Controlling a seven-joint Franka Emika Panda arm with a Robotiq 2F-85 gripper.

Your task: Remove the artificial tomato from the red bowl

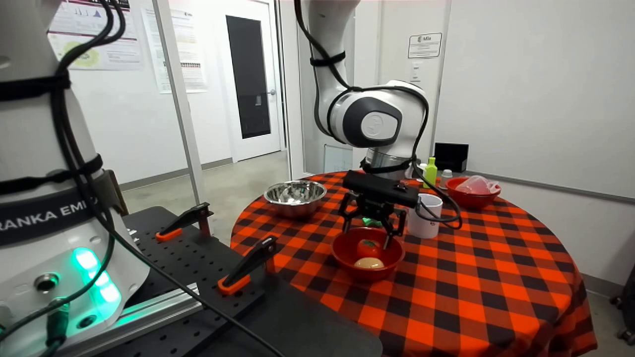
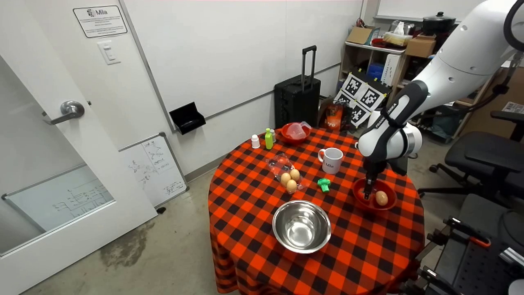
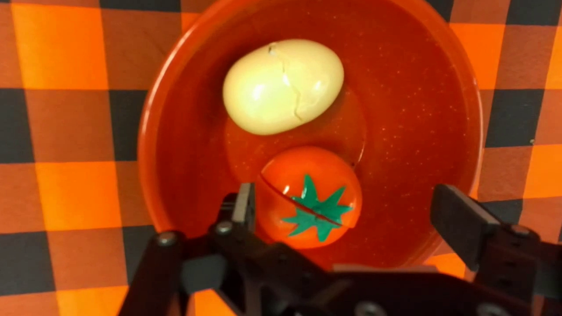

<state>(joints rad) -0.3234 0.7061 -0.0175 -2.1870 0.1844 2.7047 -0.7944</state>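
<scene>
The red bowl (image 1: 342,258) sits on the checkered table in both exterior views (image 2: 391,200). It fills much of the wrist view (image 3: 408,109). The artificial tomato (image 3: 316,202), red with a green star-shaped top and a cut line, lies inside it; it also shows in an exterior view (image 1: 368,248). A cracked-looking egg (image 3: 283,87) lies beside the tomato in the bowl. My gripper (image 3: 344,197) is open and points down into the bowl (image 1: 366,238). The tomato is between the fingers, close to the left finger and well apart from the right one. Whether the left finger touches it I cannot tell.
A white mug (image 2: 330,160) stands near the bowl, with a green broccoli piece (image 2: 324,184). A steel bowl (image 2: 301,227), several eggs (image 2: 291,185) by clear plastic packaging, a green bottle (image 2: 268,138) and another red dish (image 1: 469,199) holding a translucent item stand elsewhere on the table.
</scene>
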